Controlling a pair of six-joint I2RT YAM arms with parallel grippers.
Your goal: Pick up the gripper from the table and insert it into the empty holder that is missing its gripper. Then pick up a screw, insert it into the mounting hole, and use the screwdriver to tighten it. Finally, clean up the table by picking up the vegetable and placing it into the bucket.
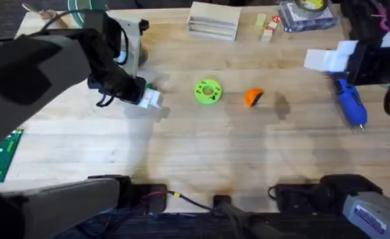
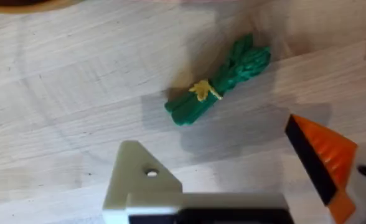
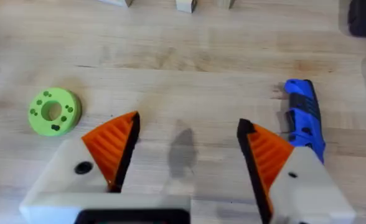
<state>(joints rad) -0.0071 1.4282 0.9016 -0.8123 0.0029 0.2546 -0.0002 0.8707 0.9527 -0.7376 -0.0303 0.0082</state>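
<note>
The vegetable [image 2: 219,83] is lying on the surface [image 1: 201,146] just ahead of the left end effector [image 2: 233,180]. The screwdriver [image 3: 304,118] is lying beside the right end effector [image 3: 186,149], and the disc [image 3: 54,111] is sitting off its other side.

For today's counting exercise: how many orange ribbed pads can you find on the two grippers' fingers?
3. The right gripper carries two, one pad on each finger, the other across the open gap. The left gripper has one pad; its other finger is bare white.
</note>
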